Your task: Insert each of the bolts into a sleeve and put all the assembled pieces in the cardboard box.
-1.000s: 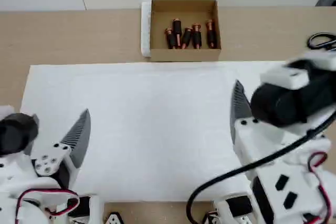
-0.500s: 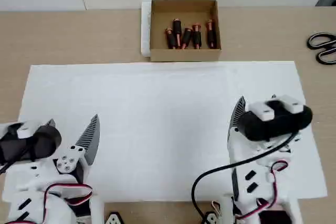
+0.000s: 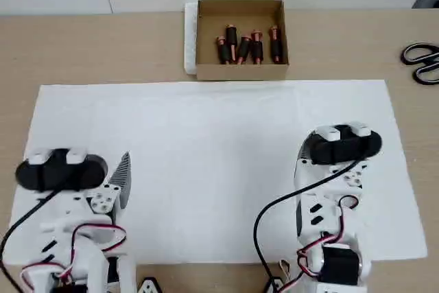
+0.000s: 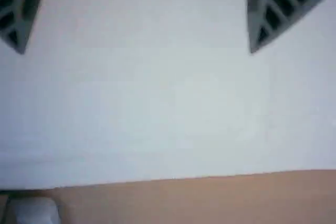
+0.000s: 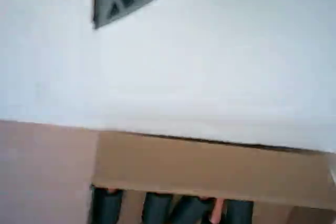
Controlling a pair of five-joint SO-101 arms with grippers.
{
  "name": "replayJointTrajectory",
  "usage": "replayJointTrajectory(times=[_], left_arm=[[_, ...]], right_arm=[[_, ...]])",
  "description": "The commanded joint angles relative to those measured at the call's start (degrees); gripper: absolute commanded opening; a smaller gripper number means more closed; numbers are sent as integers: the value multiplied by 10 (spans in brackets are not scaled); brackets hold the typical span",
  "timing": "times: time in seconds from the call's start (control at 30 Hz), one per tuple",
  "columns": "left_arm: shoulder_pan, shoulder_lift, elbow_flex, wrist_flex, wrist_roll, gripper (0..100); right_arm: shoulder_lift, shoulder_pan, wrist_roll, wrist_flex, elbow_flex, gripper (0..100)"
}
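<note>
We see five assembled pieces (image 3: 245, 46), each a black cylindrical sleeve with a copper-coloured bolt showing at its end. They lie side by side, roughly parallel, inside the small open brown cardboard box (image 3: 240, 72). The box stands on the light wooden worktop (image 3: 89, 46), just beyond the far edge of the large white paper sheet (image 3: 206, 156). Every piece we can find is in the box, so we judge the task to be done or very nearly so. We also take it that the box sits centrally so that either arm can reach it. Both arms are folded low at the near edge of the sheet, well apart from the box and from each other, which reads to us as a resting pose rather than a working one. The left end effector (image 4: 136, 51) hangs over bare sheet with its two grey ribbed fingers (image 4: 273, 9) spread wide and nothing between them. The right end effector (image 3: 302, 162) points toward the box, but we cannot tell how far it is open, nor that it holds anything. A pair of black-handled scissors (image 3: 420, 60) lies on the worktop, off the sheet on the right arm's side. We find no label, brand mark or writing that we can read on the box, the sheet or the pieces.
</note>
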Motion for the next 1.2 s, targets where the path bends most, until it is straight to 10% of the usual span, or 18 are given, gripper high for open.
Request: replayJointTrajectory(times=[0.0, 1.17], left_arm=[[1, -5, 41, -17, -4, 253], [3, -5, 282, -71, -3, 253]], right_arm=[[-4, 2, -4, -14, 5, 221], [-4, 2, -6, 39, 155, 221]])
